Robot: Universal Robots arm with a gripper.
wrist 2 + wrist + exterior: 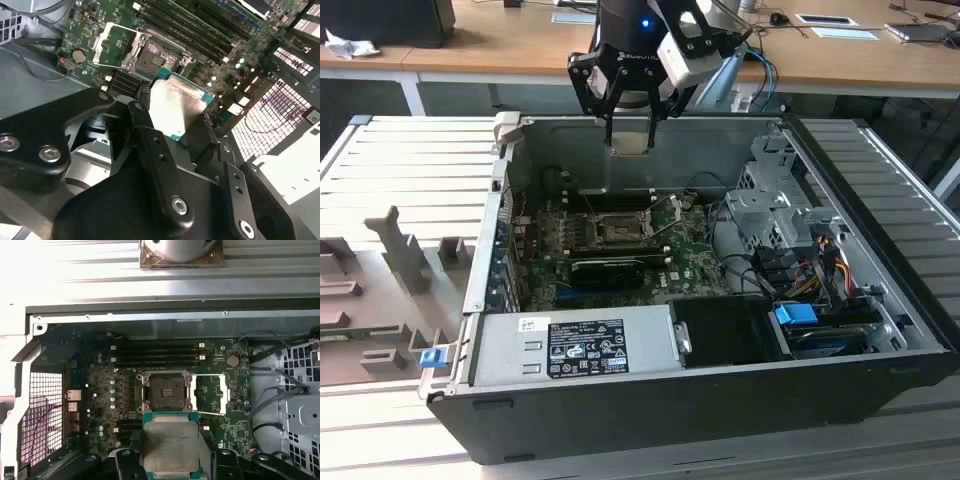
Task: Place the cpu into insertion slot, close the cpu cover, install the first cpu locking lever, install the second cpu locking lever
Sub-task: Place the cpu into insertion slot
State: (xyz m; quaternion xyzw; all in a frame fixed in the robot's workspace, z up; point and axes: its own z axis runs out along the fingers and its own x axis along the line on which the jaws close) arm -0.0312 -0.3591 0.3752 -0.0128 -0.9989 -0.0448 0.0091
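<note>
Fingers clamping cpu, its sides hidden

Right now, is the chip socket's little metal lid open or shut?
Open. The cpu cover lies flipped aside beside the insertion slot, whose dark pin grid is bare.

Arm overhead, fingers downward, tightly together.

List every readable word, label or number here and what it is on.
Nothing can be read.
Black label on the power supply: print too small.
White sticker beside it: too small.
Motherboard markings: too small.
cpu top, in the gripper: no text visible.
</note>
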